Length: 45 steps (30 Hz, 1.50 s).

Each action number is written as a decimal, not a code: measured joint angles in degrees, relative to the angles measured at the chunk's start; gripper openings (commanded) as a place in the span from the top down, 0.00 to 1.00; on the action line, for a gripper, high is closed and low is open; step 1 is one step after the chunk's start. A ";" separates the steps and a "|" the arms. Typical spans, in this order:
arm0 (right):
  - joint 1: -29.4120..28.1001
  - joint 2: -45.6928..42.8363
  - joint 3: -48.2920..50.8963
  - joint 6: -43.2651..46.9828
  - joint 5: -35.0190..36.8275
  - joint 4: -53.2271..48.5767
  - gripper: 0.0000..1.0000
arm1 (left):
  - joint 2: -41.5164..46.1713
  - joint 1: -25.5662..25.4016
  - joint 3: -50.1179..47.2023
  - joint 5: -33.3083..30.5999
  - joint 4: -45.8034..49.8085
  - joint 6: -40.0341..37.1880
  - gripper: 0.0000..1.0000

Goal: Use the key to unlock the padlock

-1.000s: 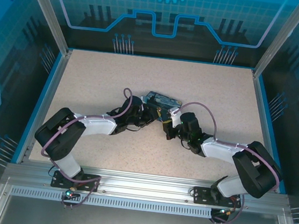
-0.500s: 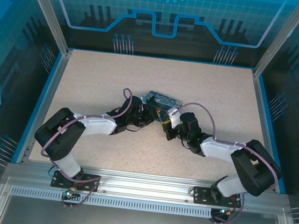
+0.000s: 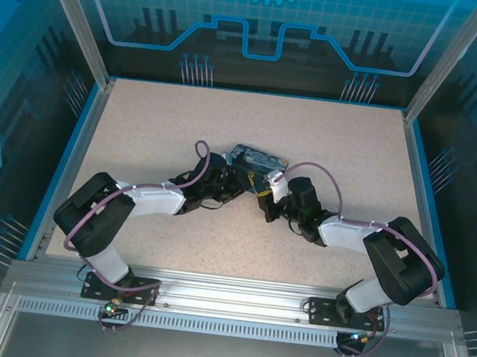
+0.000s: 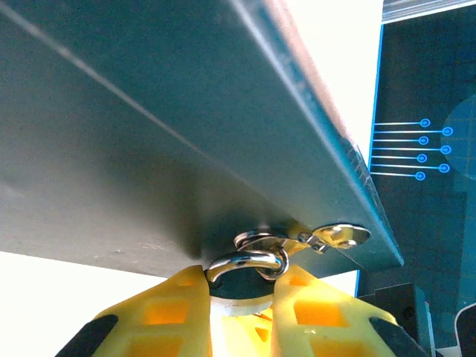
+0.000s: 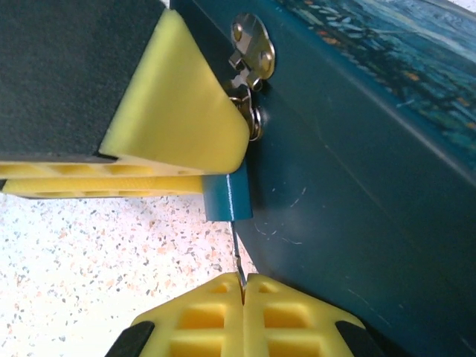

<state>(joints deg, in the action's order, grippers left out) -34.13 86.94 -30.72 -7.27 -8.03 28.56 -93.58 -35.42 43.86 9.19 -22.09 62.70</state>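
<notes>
The small teal padlock (image 5: 223, 195) hangs by its silvery shackle (image 4: 245, 262) from the hasp ring of the dark blue tin (image 5: 357, 149). My left gripper (image 4: 238, 279) is shut on the padlock body, and its yellow finger (image 5: 175, 111) lies over the padlock in the right wrist view. The thin silvery key (image 5: 236, 256) runs from the padlock's underside into my right gripper (image 5: 242, 279), which is shut on it. From above, the left gripper (image 3: 240, 177) and the right gripper (image 3: 264, 197) meet at the tin's near side.
The painted tin (image 3: 258, 157) lies mid-table on the speckled tabletop (image 3: 159, 118). Its metal hasp plate (image 5: 253, 44) sits just above the padlock. Blue walls and metal posts ring the table.
The right arm's elbow has swung a little to the left. Both grippers have stayed at the padlock with the same hold.
</notes>
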 measured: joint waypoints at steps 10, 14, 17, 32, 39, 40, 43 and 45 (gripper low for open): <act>-0.85 0.83 -0.02 -3.50 0.35 0.96 0.99 | 0.00 0.00 0.00 -0.44 0.00 0.39 0.89; -1.07 1.86 -0.02 -3.91 0.48 2.01 0.99 | 0.00 0.00 0.00 -0.44 0.00 0.39 0.88; -1.09 2.23 -0.02 -3.93 0.48 2.43 0.99 | 0.00 0.00 0.00 -0.44 0.04 0.37 0.89; -0.15 -0.66 -0.13 -3.85 0.04 -0.33 0.99 | 0.00 0.00 0.04 0.11 -0.57 -1.16 0.89; -0.04 -0.50 -0.13 -4.11 -0.35 -0.37 0.99 | 0.00 -0.02 0.04 0.26 -0.68 -1.14 0.89; -0.04 -0.28 -0.13 -4.26 -0.44 -0.20 0.99 | 0.00 -0.02 0.04 0.24 -0.63 -1.16 0.89; -0.04 0.09 -0.44 -4.90 -0.85 -0.22 0.99 | -0.02 -0.02 0.04 0.04 -0.44 -1.27 0.89; -0.04 0.09 -0.57 -5.20 -0.94 -0.28 0.99 | -0.02 -0.02 0.04 -0.13 -0.48 -1.31 0.89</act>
<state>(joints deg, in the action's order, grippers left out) -34.17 87.02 -31.29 -12.47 -8.97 28.27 -93.60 -35.44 43.90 9.06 -22.57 61.39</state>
